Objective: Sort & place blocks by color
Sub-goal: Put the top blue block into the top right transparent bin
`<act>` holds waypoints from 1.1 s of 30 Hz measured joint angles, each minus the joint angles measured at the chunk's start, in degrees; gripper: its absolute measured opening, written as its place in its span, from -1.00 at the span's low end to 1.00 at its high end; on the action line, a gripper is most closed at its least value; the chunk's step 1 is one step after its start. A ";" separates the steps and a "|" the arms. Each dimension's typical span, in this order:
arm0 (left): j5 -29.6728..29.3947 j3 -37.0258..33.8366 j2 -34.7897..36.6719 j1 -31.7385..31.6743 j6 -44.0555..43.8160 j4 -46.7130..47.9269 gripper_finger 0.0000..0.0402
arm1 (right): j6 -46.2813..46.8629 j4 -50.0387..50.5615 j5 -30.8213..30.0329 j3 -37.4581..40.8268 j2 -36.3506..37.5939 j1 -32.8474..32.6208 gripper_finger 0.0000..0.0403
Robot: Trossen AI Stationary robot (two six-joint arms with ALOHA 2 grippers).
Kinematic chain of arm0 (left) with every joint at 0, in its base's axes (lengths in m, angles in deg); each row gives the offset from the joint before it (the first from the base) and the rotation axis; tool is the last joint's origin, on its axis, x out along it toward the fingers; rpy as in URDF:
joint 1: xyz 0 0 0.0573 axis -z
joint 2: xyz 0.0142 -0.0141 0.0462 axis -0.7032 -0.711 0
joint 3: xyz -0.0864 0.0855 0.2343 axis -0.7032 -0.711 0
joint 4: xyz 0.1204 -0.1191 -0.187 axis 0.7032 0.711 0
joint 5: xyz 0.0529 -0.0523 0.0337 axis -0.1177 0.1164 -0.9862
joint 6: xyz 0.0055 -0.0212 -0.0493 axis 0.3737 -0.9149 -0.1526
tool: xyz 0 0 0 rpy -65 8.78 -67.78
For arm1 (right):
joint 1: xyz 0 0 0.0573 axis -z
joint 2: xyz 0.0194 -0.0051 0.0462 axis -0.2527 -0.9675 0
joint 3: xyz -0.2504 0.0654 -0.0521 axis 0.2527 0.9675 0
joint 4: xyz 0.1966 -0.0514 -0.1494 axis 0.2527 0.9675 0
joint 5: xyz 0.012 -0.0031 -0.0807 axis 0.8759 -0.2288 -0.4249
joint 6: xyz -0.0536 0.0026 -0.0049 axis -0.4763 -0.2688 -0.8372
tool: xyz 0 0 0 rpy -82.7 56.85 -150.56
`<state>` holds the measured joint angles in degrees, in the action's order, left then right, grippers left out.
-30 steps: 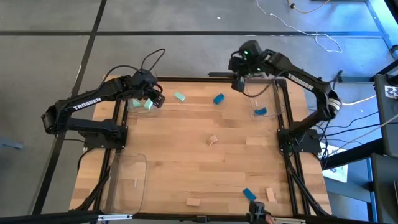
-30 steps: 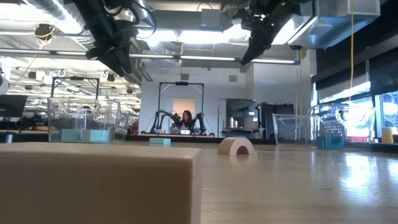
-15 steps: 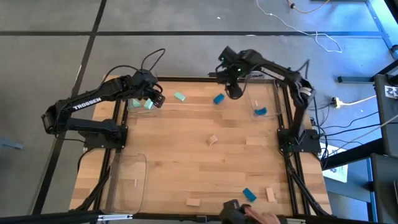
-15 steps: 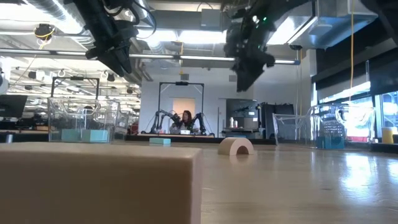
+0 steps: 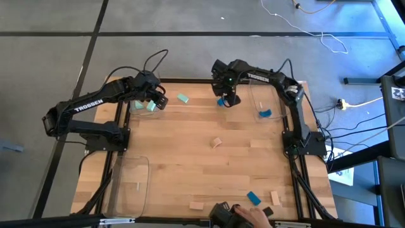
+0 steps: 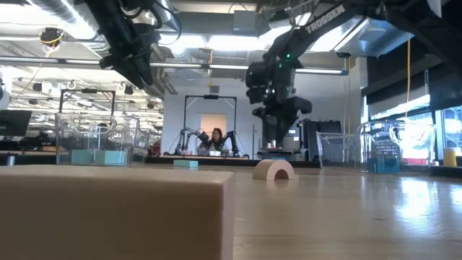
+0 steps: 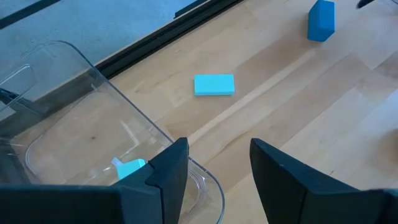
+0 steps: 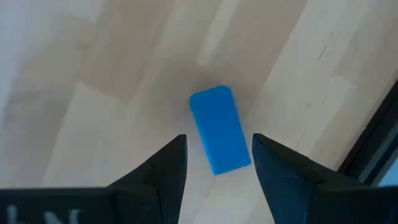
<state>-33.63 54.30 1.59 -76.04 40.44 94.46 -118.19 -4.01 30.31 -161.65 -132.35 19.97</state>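
A deep blue block (image 8: pixel 219 127) lies flat on the table near its far edge. My right gripper (image 8: pixel 217 165) hangs over it, pointing down, open, one finger on either side of the block's near end and clear of it. In the high view the right gripper (image 5: pixel 228 99) covers part of this block (image 5: pixel 221 101). My left gripper (image 7: pixel 217 168) waits open and empty above the clear far-left tray (image 7: pixel 74 124), which holds mint-teal blocks (image 5: pixel 144 106). Another mint-teal block (image 7: pixel 214 84) lies on the table beside that tray.
A clear tray at the far right (image 5: pixel 269 104) holds a blue block (image 5: pixel 264 113). A wooden arch (image 5: pixel 217 142) sits mid-table. Near the front edge lie a blue block (image 5: pixel 253 198) and wood blocks (image 5: pixel 196 205); a person's hand (image 5: pixel 243 215) reaches in there. A near-left tray (image 5: pixel 130 183) is empty.
My right gripper has come down over the blue block, rolling its wrist and tipping to point down. Its fingers kept the same gap. A person's hand has come in at the near edge.
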 joint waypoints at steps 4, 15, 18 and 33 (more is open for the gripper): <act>-0.01 0.00 0.00 0.00 0.00 0.00 -0.19 | -0.57 -2.32 -0.71 0.00 -2.44 0.02 -0.10; 0.01 0.00 0.00 0.00 -0.15 0.00 -0.19 | -0.81 -2.37 -0.80 0.00 -4.64 0.02 -0.10; -0.01 0.00 0.00 0.00 -0.20 0.00 -0.19 | -0.81 -2.37 -0.75 0.00 -4.64 0.21 -0.10; -0.01 0.00 0.00 -0.02 -0.20 0.00 -0.19 | -2.15 -2.11 -0.27 0.55 -4.64 1.88 -0.10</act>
<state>-33.64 54.30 1.59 -76.06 40.24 94.46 -120.34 -6.12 30.04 -161.09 -136.98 21.85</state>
